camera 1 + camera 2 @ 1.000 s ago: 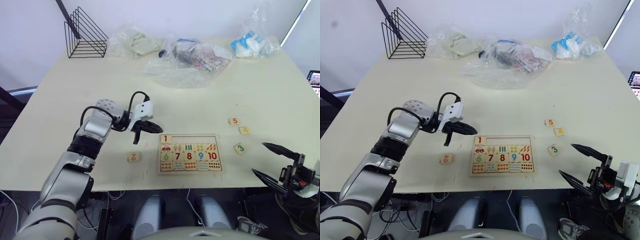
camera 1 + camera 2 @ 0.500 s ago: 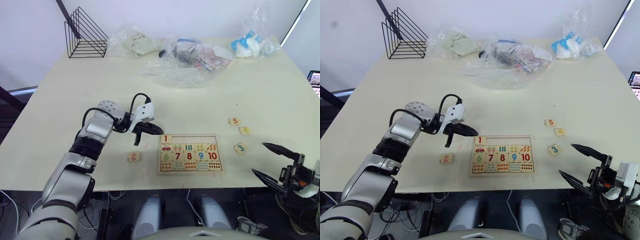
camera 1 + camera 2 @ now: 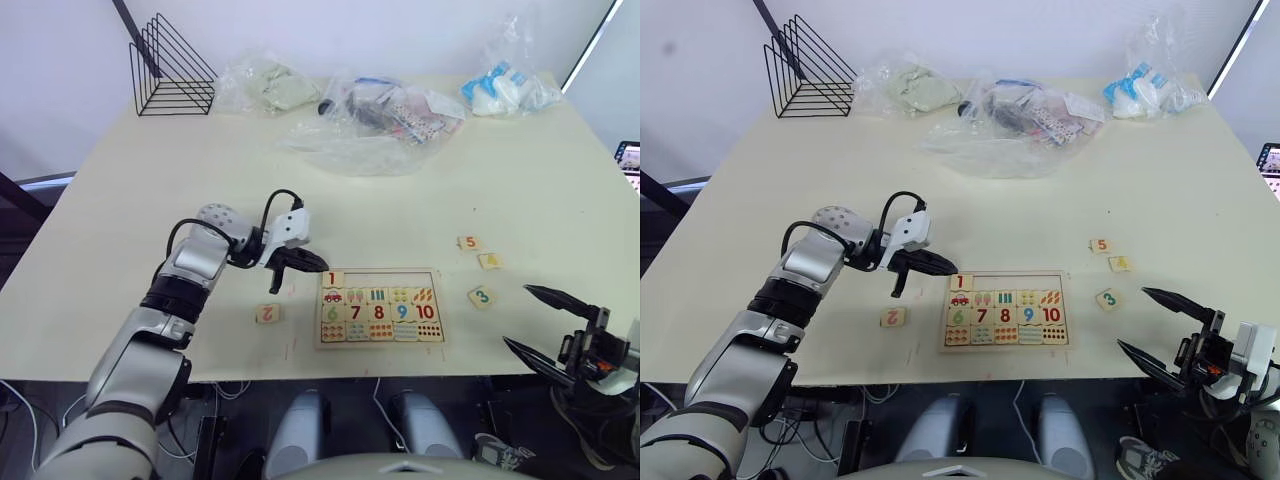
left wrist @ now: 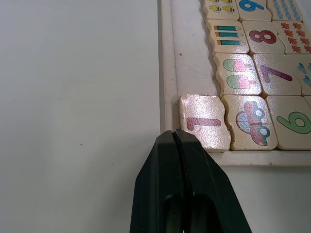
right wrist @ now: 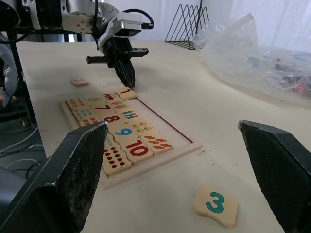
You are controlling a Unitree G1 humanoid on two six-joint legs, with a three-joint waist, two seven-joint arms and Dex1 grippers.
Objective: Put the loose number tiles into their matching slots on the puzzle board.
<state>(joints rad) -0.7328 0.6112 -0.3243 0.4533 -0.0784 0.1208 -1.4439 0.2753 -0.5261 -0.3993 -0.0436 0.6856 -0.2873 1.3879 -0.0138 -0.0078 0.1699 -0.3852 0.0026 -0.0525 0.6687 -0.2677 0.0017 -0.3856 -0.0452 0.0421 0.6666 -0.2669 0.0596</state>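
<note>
My left gripper [image 4: 176, 138] has its two black fingers pressed together with nothing between them, the tips just beside the far left corner of the puzzle board [image 3: 380, 306], right next to the 1 tile [image 4: 204, 121], which sits in the end slot of the otherwise open row of slots [image 3: 390, 279]. My right gripper [image 3: 545, 322] hangs off the table's [image 3: 150, 200] front edge with its fingers spread wide and nothing in them. The 2 tile [image 3: 267, 313] lies loose on the table left of the board (well apart from it). On the right I see the 3 tile [image 3: 481, 296], the 5 tile [image 3: 467, 242] and another tile [image 3: 489, 261] between them, its digit too small to read.
</note>
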